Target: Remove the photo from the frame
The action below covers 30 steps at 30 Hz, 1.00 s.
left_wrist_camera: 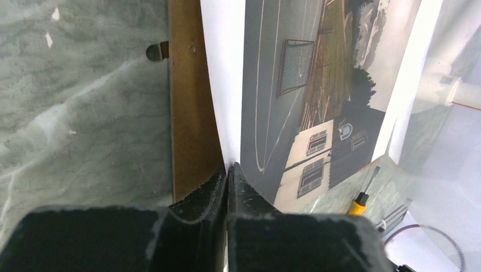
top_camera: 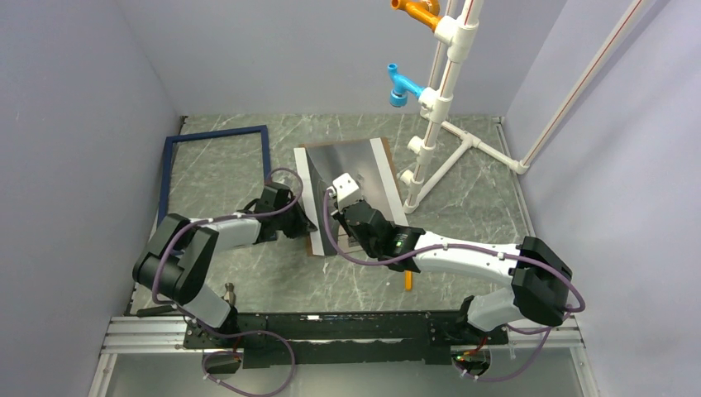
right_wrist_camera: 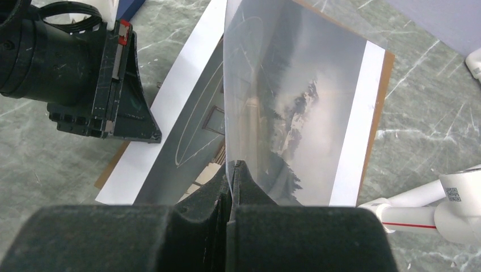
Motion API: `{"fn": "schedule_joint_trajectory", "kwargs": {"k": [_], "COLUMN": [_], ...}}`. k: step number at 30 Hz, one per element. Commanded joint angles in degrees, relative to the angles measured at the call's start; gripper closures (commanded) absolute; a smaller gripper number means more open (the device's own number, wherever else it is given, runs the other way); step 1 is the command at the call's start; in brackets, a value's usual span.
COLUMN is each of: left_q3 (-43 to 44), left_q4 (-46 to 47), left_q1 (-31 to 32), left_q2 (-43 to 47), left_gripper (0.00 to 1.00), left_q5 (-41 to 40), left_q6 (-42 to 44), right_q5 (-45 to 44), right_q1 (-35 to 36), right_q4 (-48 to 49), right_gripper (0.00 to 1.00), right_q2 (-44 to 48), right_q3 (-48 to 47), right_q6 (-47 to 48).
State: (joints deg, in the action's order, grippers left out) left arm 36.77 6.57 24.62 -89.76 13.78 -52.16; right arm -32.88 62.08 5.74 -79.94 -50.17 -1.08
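In the upper left of the top view, the frame [top_camera: 216,133] is lying on the counter [top_camera: 248,273] with nothing inside it, well apart from the photo [left_wrist_camera: 283,124]. The photo is lying in the middle of the view, on its brown backing board [left_wrist_camera: 190,113].

At the left long edge of the photo, the left tool [left_wrist_camera: 227,168] is being closed to a very narrow gap. In the left wrist view the white strip of the photo is seen running in between its fingertips, so the paper appears to be pinched there, just beside the exposed board. More to the right, the right tool [right_wrist_camera: 232,164] is closed fully on the left edge of a clear sheet [right_wrist_camera: 295,68]. This sheet is being held up, tilted above the photo, and the print is being seen through it.

Further right and lower, a screwdriver [top_camera: 407,281] with a yellow handle is lying near the right arm, and a white pipe stand [top_camera: 446,99] is standing at the upper right.

It is judged that the frame is already removed from the stack, and that the step in hand is the separating of the photo from the cover and the board. For the next move, a gentle lift of the pinched edge is being called for, so that the thin paper is not creased, while the clear sheet is held away from it.
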Motion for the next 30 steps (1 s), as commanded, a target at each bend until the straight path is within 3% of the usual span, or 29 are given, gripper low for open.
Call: {"fn": "schedule_joint_trajectory", "kwargs": {"k": [1, 12, 20, 27, 30], "left_q3": [4.4, 14.1, 15.2, 27.4, 34.4], "left_q4": [-6.0, -34.2, -46.3, -62.0, -67.4], "left_q1": [0.0, -0.6, -6.2, -11.1, -11.8], "left_q2": [2.1, 13.5, 27.4, 38.5, 40.3], "left_gripper": [1.00, 1.00, 1.00, 1.00, 1.00], "left_q5": [-4.4, -13.5, -13.6, -16.4, -17.9], "left_q6": [3.5, 14.9, 19.3, 26.4, 28.7], "right_q5": [-0.8, -3.1, -3.0, -3.2, -2.4], "right_q1": [-0.5, -0.2, 1.2, 2.1, 2.0], "right_q4": [0.4, -3.2, -5.4, -6.5, -6.0], "right_gripper": [1.00, 1.00, 1.00, 1.00, 0.94], "right_q2": [-0.6, -6.0, -10.4, -15.7, -17.3], "right_q3": [-1.4, -6.0, -9.3, -11.4, -12.1], "right_q6": [0.0, 0.2, -2.4, -4.9, -5.2]}}
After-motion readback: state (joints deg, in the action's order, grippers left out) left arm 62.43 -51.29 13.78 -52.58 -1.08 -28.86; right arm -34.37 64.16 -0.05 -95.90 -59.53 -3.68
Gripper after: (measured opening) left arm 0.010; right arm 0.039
